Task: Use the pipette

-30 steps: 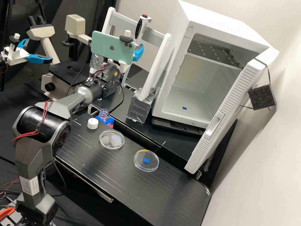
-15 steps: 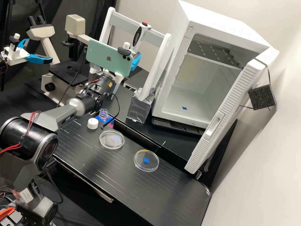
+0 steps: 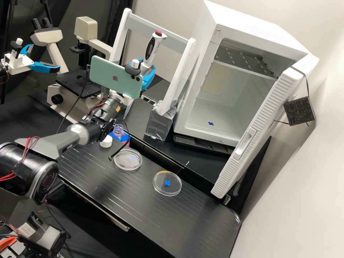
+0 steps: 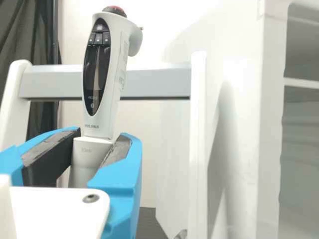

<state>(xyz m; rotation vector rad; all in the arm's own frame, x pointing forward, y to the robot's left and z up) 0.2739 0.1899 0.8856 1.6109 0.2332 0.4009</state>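
On the worktop (image 3: 143, 208), the left dish (image 3: 125, 164) and the right dish (image 3: 173, 187) are set apart, the right dish being placed nearer. Beyond the left dish, to its left, the cap (image 3: 106, 141) is located. The bottle (image 3: 118, 129) is seated in the holder (image 3: 124, 137), right of the cap. The stand (image 3: 138, 25) is positioned between the microscope (image 3: 86, 29) at left and the cabinet (image 3: 251, 27) at right. Before the stand, the pipette (image 3: 153, 47) is held in the tool (image 3: 144, 71).

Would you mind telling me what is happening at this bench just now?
The robot's gripper holds a white pipette, slightly tilted, in front of the white and grey rack. Two clear lidded or stacked dishes rest on the bench, near a white cap and a bottle. The pipette is not at the bottle or dishes.
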